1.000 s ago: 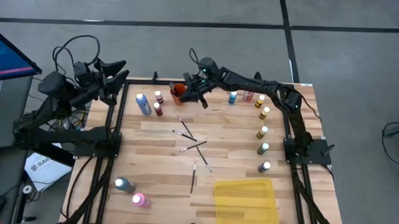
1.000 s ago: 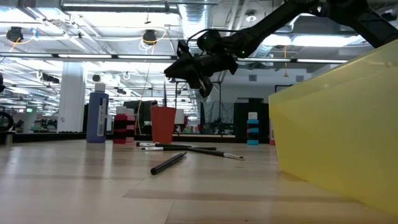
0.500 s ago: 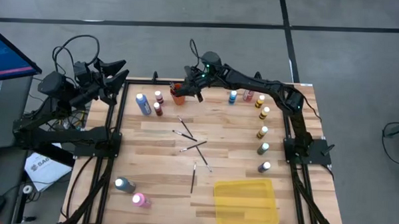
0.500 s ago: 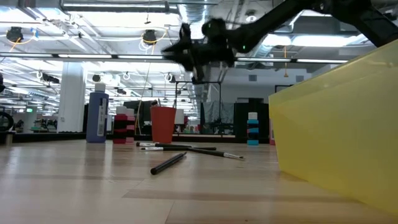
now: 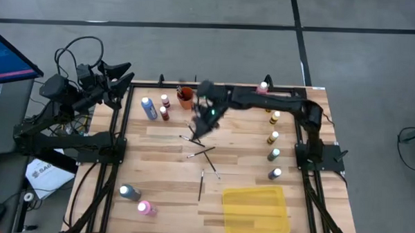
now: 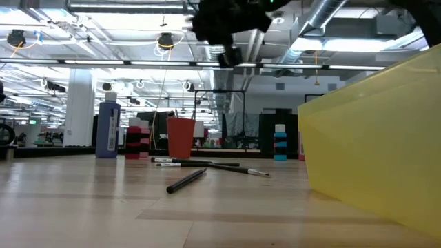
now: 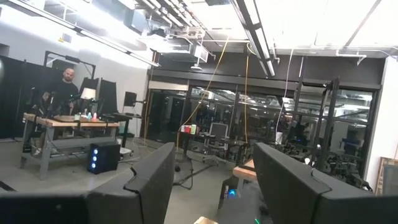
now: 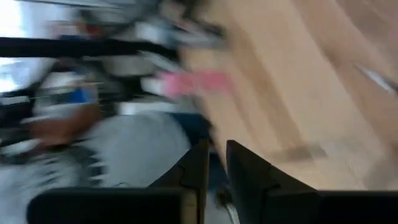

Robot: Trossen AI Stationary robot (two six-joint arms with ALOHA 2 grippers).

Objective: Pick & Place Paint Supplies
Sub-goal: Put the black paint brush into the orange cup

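right gripper [image 5: 206, 115] nearly closed and empty, above the scattered paintbrushes [image 5: 199, 149], left gripper [image 7: 211, 186] half open off-table

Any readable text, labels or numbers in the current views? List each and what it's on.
None can be read for certain.
Paper on the floor left of the table: dark print, too small to read.
Blue screen at far left: lines of text, too small.
Paint bottles: no label legible.
Yellow tray and orange cup: no markings visible.

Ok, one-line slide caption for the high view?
Right gripper above scattered thin dark paintbrushes mid-table; flat yellow rectangular tray near the front edge.
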